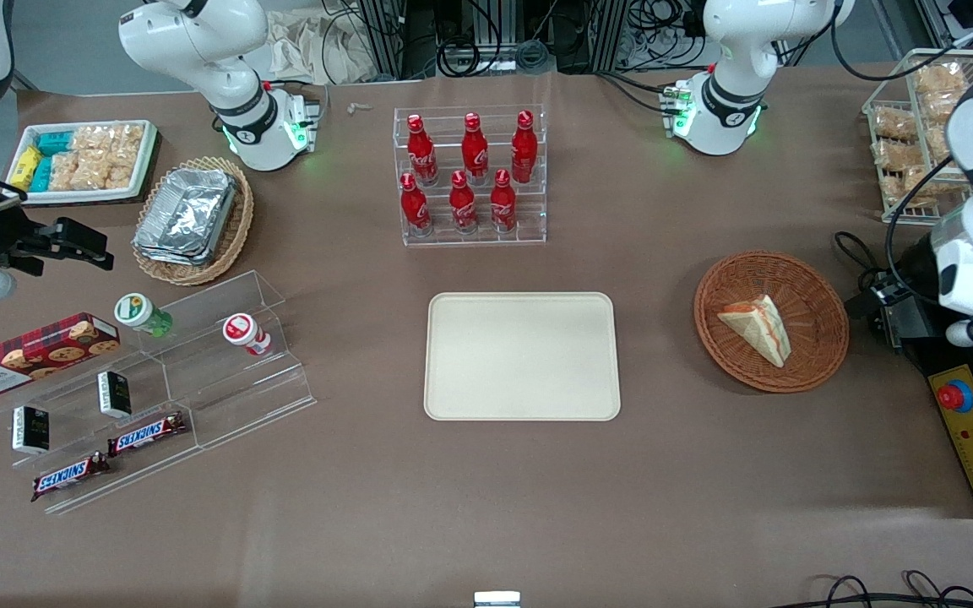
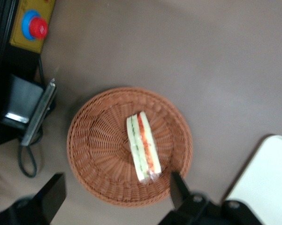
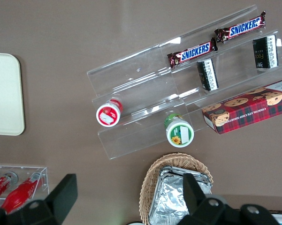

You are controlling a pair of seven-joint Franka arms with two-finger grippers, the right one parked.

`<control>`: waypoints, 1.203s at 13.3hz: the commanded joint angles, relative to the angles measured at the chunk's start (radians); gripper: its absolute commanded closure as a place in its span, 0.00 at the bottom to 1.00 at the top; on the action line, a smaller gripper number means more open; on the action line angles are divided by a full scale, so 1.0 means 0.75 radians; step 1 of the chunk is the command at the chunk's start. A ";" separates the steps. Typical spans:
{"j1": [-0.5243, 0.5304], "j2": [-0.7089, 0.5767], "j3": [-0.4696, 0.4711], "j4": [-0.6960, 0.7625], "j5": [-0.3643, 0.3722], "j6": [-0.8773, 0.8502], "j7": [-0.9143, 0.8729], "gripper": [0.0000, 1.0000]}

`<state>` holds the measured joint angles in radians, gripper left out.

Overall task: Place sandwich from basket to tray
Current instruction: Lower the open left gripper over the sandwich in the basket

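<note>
The sandwich (image 1: pixel 757 325), a pale bread wedge with red-orange and green filling, lies in the round reddish-brown wicker basket (image 1: pixel 824 287). The cream-beige tray (image 1: pixel 522 355) lies flat beside the basket, toward the parked arm's end, with nothing on it. My left gripper (image 1: pixel 875 297) hangs above the table just beside the basket, toward the working arm's end. The left wrist view looks down on the sandwich (image 2: pixel 143 145) in the basket (image 2: pixel 84 154), with a corner of the tray (image 2: pixel 267 183). The gripper (image 2: pixel 116 194) is open and empty, its fingertips (image 2: pixel 178 190) over the basket's rim.
A black box with a red stop button (image 1: pixel 972 431) sits beside the basket at the working arm's end. A rack of red bottles (image 1: pixel 471 177) stands farther from the camera than the tray. A wire snack basket (image 1: pixel 917 135), a clear stepped shelf (image 1: pixel 157 380) and a tan foil-tray basket (image 1: pixel 191 219) are also here.
</note>
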<state>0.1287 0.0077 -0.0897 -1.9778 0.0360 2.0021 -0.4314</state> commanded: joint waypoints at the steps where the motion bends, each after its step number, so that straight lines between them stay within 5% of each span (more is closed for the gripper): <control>1: 0.010 -0.105 -0.011 -0.334 -0.017 0.299 -0.034 0.02; 9: -0.088 0.075 -0.024 -0.363 -0.222 0.498 -0.075 0.01; 16: -0.123 0.158 -0.021 -0.396 -0.220 0.566 -0.110 0.01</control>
<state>0.0326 0.1434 -0.1067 -2.2493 -0.1165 2.4155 -0.5189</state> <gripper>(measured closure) 0.013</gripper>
